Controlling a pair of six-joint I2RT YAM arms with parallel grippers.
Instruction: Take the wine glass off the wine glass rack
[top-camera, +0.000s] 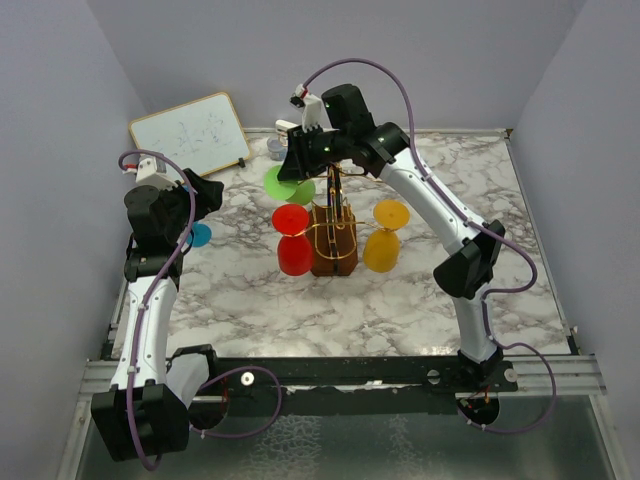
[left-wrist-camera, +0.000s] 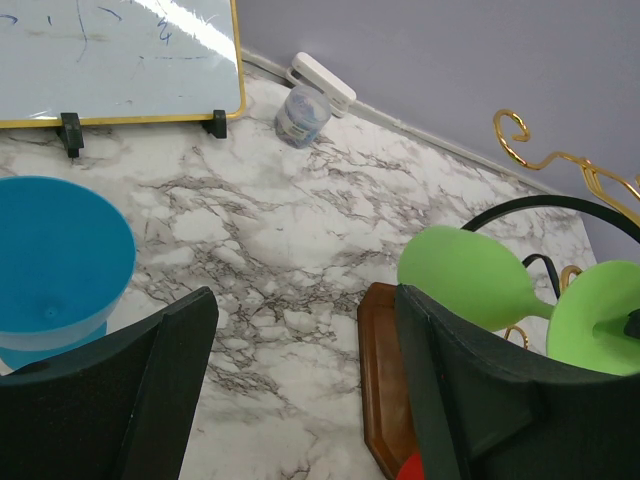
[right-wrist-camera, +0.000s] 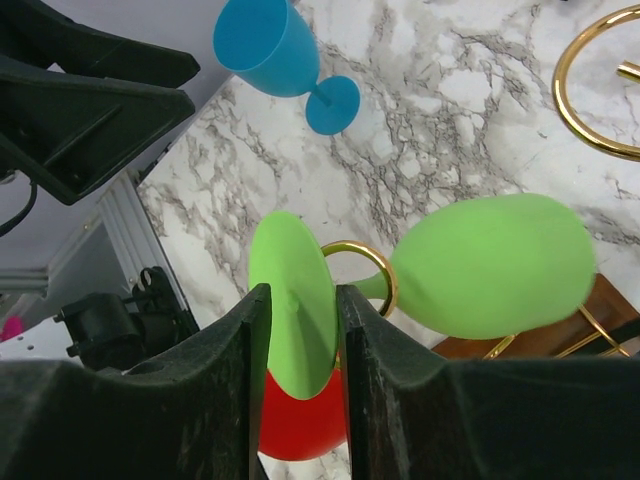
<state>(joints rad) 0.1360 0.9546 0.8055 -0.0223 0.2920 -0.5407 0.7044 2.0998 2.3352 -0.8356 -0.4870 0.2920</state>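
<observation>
A green wine glass (right-wrist-camera: 490, 265) hangs sideways on the wine glass rack (top-camera: 333, 245), its stem through a gold wire loop (right-wrist-camera: 365, 262). My right gripper (right-wrist-camera: 303, 290) is closing, and its jaws straddle the glass's flat green foot (right-wrist-camera: 290, 270) with little room on either side. In the top view the right gripper (top-camera: 300, 165) reaches in over the rack's far side. My left gripper (left-wrist-camera: 305, 295) stands open and empty above the marble, left of the rack's brown wooden base (left-wrist-camera: 385, 380). The green bowl (left-wrist-camera: 465, 280) shows just past its right finger.
A red glass (top-camera: 294, 240) and a yellow glass (top-camera: 385, 238) hang on either side of the rack. A blue glass (top-camera: 199, 235) stands on the table near the left gripper. A whiteboard (top-camera: 190, 133) and a small jar (left-wrist-camera: 300, 115) sit by the back wall.
</observation>
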